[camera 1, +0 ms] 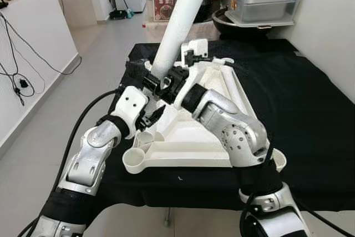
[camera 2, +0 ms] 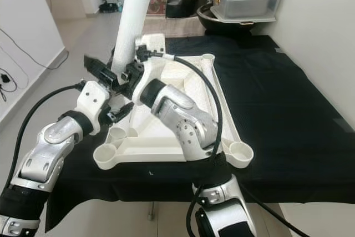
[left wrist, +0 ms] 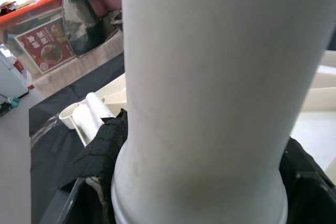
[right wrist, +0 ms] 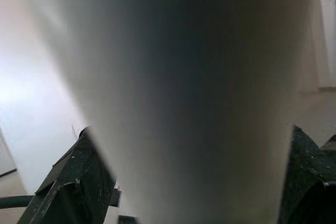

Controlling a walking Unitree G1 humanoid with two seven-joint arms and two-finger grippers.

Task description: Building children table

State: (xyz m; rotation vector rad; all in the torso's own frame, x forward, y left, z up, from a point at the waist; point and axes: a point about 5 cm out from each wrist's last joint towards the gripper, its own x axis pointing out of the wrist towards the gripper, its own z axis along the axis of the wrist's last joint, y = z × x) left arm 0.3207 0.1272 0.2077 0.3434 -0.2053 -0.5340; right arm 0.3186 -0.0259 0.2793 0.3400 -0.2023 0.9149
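Observation:
The white children's table top [camera 1: 186,140] lies upside down on a black cloth, with round leg sockets [camera 1: 135,162] at its corners. A thick white tube leg [camera 1: 180,20] rises tilted from above the near-left part of the top, up and away from me. My left gripper [camera 1: 151,81] is shut on the leg's lower end from the left. My right gripper [camera 1: 173,80] is shut on it from the right, above the left one. In the wrist views the leg [left wrist: 210,103] [right wrist: 184,93] sits between black fingers [left wrist: 100,156] [right wrist: 79,182].
The black cloth [camera 1: 299,109] covers a low surface with a white wall on the right. Clear storage boxes [camera 1: 266,4] and a black pan [camera 1: 244,26] stand behind it. Cables [camera 1: 19,84] hang on the left wall above grey floor.

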